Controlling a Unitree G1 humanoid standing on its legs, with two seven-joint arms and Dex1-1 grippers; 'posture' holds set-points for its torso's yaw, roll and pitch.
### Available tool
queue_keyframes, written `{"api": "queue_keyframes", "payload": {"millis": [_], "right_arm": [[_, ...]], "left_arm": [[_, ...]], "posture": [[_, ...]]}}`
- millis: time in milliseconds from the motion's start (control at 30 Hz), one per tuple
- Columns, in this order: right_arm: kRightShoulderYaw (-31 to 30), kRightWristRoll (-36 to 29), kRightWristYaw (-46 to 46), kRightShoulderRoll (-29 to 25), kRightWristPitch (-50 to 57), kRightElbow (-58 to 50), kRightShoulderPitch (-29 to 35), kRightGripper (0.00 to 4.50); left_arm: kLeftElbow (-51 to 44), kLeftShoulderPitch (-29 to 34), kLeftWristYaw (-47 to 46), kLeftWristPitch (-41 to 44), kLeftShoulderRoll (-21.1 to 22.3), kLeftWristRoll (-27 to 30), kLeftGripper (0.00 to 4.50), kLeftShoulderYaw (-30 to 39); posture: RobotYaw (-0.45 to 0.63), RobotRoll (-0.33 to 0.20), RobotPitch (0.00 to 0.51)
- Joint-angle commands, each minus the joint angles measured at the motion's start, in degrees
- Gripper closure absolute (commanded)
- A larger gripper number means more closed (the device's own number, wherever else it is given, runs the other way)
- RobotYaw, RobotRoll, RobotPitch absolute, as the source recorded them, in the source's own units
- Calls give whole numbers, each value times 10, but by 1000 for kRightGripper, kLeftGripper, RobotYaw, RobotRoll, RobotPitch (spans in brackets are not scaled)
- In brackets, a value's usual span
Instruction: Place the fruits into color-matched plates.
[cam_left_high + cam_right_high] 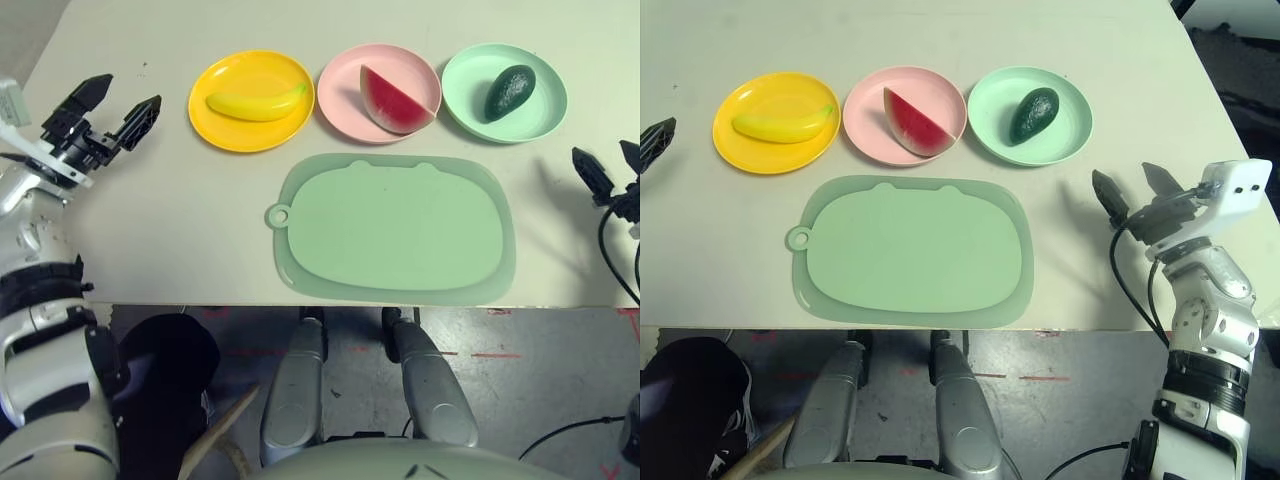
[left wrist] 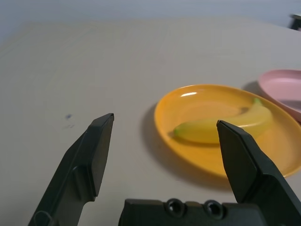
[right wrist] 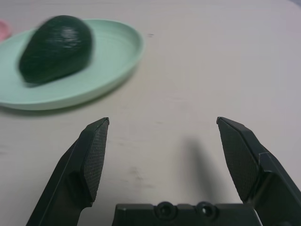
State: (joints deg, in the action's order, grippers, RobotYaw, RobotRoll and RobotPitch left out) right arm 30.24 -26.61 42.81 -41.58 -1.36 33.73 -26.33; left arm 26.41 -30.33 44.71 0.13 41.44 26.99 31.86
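A yellow banana [image 1: 256,103] lies in the yellow plate [image 1: 225,135] at the back left. In the pink plate [image 1: 345,70] beside it rests a red watermelon wedge [image 1: 393,102]. The dark green avocado [image 1: 510,92] sits in the mint green plate [image 1: 462,105] at the back right. My left gripper [image 1: 118,105] hovers open and empty over the table, left of the yellow plate. Over the right of the table my right gripper [image 1: 1135,190] stands open, holding nothing, in front of the green plate.
A large pale-green cutting board [image 1: 395,227] lies bare in the middle of the table, in front of the three plates. The table's front edge runs just in front of my body. A black cable [image 1: 1125,275] hangs by my right arm.
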Motion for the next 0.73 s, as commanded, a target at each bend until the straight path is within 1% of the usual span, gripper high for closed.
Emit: {"api": "queue_keyframes", "payload": {"millis": [33, 233, 367, 533, 733], "right_arm": [[19, 2, 17, -25, -42, 103, -25, 0], [3, 17, 43, -44, -95, 217, -65, 0], [-10, 37, 52, -48, -125, 266, -96, 0], [-6, 37, 52, -45, -139, 282, -102, 0], [-5, 39, 55, -50, -146, 288, -100, 0]], "left_arm": [[-35, 38, -60, 9, -17, 6, 42, 25], [-51, 84, -116, 5, -50, 5, 42, 26], [-45, 111, -133, -21, -66, -31, 42, -5], [-59, 133, -144, -37, -86, -42, 42, -24], [-75, 136, -152, -30, -87, -38, 42, -27]], "posture": [[-15, 0, 429], [-14, 0, 428], [-4, 0, 429], [-6, 0, 432], [-8, 0, 438]]}}
